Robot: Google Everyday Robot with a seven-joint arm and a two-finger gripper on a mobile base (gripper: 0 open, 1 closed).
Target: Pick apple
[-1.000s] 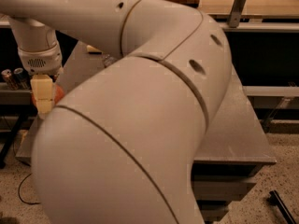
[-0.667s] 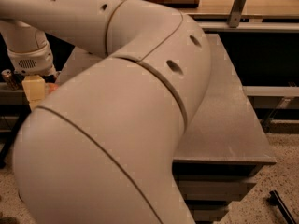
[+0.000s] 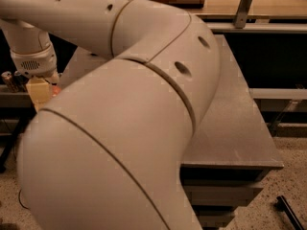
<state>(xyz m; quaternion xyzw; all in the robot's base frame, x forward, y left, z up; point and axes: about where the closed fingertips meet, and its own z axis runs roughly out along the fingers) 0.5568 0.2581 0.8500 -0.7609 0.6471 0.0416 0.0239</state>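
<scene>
Claw [image 3: 39, 82] hangs far left by the worktop [image 3: 240, 128], seemingly lined up on the apple [image 3: 56, 89] for a grab, grip state impossible to tell behind the arm.

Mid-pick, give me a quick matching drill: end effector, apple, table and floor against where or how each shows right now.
Things:
1 end effector
2 apple
3 table
4 floor

Descriptions:
A grey, right of the arm
B speckled, bottom right
C red sliver, mostly hidden by the arm
D far left, at the arm's end

Pairs: 1-D, 2-C, 3-A, 4-B
</scene>
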